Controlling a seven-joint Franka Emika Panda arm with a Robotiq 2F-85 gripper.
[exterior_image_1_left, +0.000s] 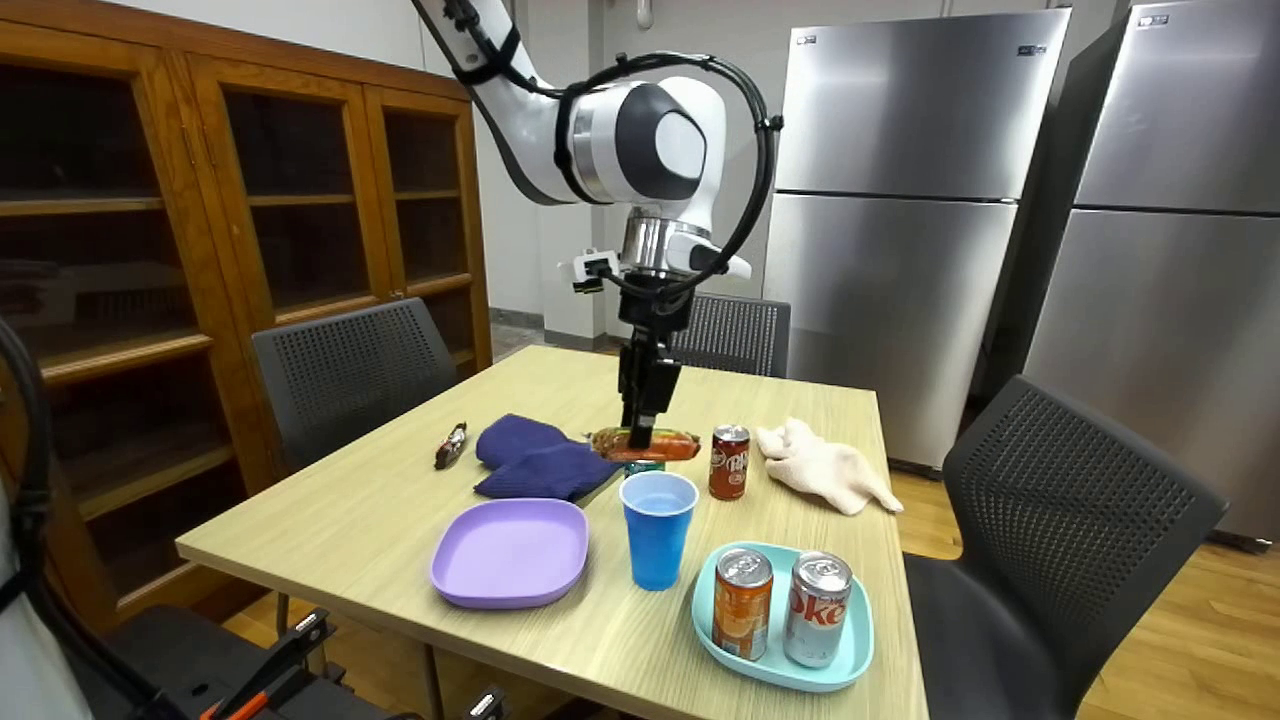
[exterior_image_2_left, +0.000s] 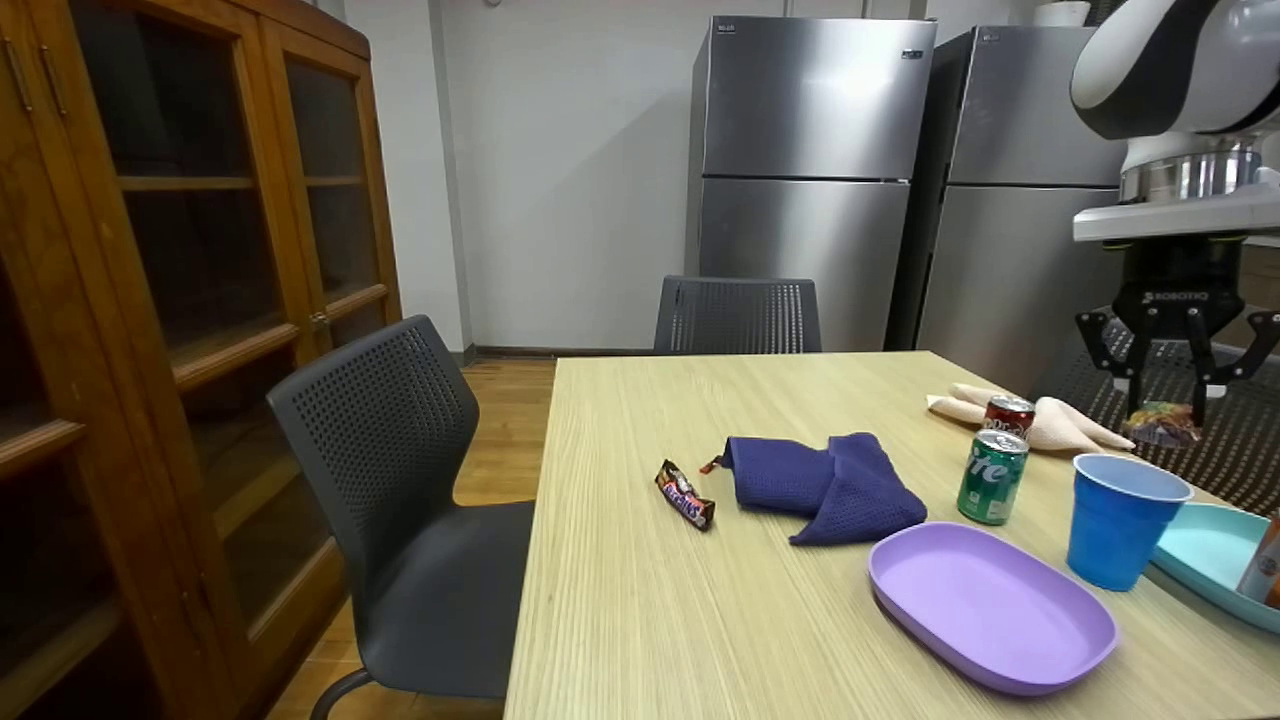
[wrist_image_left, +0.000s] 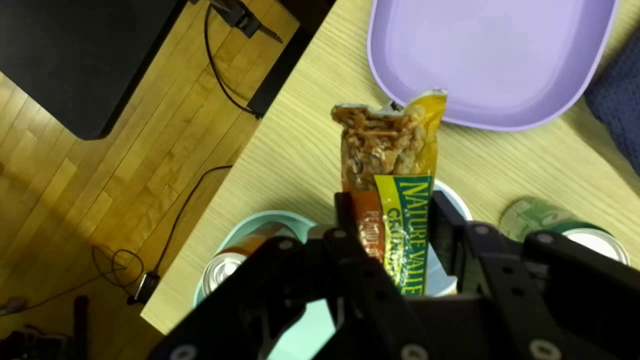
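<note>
Pincer (wrist_image_left: 393, 215) around snack bar (wrist_image_left: 392, 195), mid-length

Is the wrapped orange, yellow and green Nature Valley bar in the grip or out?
In: the wrist view shows the bar pinched between the black gripper's fingers; both exterior views show it aloft.

Was clad in rounded white shells (exterior_image_1_left: 706, 103) with dark grey panels (exterior_image_1_left: 640, 135) and a bright metal collar (exterior_image_1_left: 648, 243), bound with black straps (exterior_image_1_left: 563, 150) and black cables (exterior_image_1_left: 767, 160) looped wide to the right in an exterior view. Ended in a black, many-linked gripper (exterior_image_2_left: 1166, 409), marked in pale "ROBOTIQ" lettering (exterior_image_2_left: 1176, 297) and dotted with round screw heads (wrist_image_left: 545, 349).
</note>
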